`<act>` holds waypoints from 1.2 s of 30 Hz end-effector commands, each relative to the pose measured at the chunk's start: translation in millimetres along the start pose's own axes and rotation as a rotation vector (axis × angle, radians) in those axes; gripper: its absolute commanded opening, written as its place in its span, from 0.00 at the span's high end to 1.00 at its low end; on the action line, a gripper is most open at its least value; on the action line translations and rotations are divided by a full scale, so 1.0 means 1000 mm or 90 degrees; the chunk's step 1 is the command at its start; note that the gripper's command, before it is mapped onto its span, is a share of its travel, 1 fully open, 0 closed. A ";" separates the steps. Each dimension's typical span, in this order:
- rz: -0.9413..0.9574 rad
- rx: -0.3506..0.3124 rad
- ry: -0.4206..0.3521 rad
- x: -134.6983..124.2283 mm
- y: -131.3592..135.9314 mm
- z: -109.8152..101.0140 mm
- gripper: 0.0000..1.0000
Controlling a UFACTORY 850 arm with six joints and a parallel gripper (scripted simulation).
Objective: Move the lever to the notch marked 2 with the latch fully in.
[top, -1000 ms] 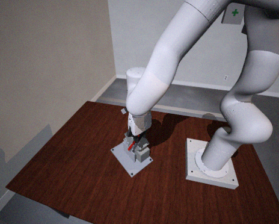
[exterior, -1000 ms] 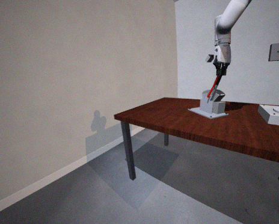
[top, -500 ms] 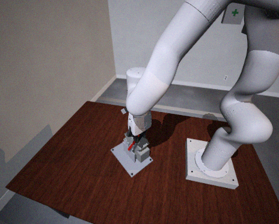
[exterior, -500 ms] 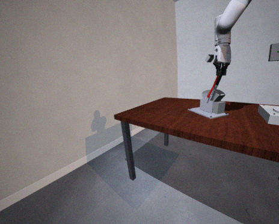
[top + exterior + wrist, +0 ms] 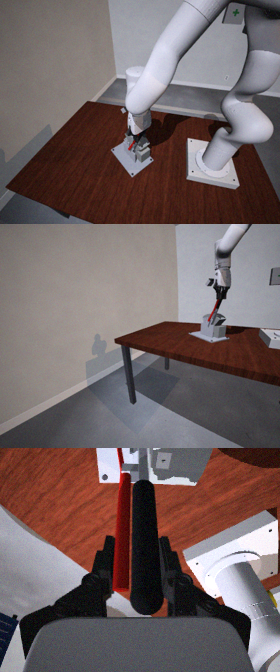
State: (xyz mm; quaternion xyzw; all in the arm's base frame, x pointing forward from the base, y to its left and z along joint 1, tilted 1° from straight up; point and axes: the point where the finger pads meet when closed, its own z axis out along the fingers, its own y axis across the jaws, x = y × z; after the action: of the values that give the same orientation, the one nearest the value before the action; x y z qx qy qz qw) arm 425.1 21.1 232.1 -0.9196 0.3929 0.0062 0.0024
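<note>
Now clamped narrow on both parts together: red bar (image 5: pixel 123 533) on the left, pressed flat along the black handle (image 5: pixel 146 545) at its right — gripper (image 5: pixel 139 589) squeezing them so, probably to lift the latch free. Lever leaning over its grey base (image 5: pixel 133 164) on the table (image 5: pixel 75 168). Number plates too small to read — notch cannot be told.

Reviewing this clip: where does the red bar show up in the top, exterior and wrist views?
Top: red bar just left of centre, under the gripper, above the grey base plate.
Exterior: red bar upper right, slanting down from the gripper.
Wrist: red bar centre-left, pressed against the black handle.
Shared landmark: the grey base plate.
</note>
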 end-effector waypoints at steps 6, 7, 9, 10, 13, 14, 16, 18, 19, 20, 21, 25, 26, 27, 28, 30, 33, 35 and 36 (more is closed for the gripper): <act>0.000 0.001 0.001 0.014 -0.001 -0.006 1.00; 0.000 0.001 0.001 0.016 -0.001 -0.007 1.00; 0.000 0.001 0.001 0.020 -0.001 -0.008 1.00; 0.000 0.001 0.001 0.023 -0.001 -0.009 1.00; 0.000 0.001 0.001 0.025 -0.001 -0.009 1.00; 0.000 0.001 0.001 0.027 -0.001 -0.010 1.00; 0.000 0.001 0.001 0.032 -0.001 -0.011 1.00; 0.000 0.001 0.001 0.037 -0.001 -0.012 1.00; 0.000 0.001 0.001 0.039 -0.001 -0.013 1.00; 0.000 0.001 0.001 0.042 -0.001 -0.013 1.00; 0.000 0.001 0.001 0.044 -0.001 -0.014 1.00; 0.000 0.001 0.001 0.053 -0.001 -0.015 1.00; 0.000 0.001 0.001 0.055 -0.001 -0.016 1.00; 0.000 0.001 0.001 0.057 -0.001 -0.016 1.00; 0.000 0.001 0.001 0.057 -0.001 -0.016 1.00; 0.000 0.001 0.001 0.059 -0.001 -0.016 1.00; 0.000 0.001 0.001 0.064 -0.001 -0.017 1.00; 0.000 0.001 0.001 0.066 -0.001 -0.017 1.00; 0.000 0.001 0.001 0.067 -0.001 -0.017 1.00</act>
State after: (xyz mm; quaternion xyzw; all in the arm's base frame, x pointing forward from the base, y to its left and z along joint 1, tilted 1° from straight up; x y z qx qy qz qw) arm 469.0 -24.9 247.4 -0.9195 0.3930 0.0063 0.0024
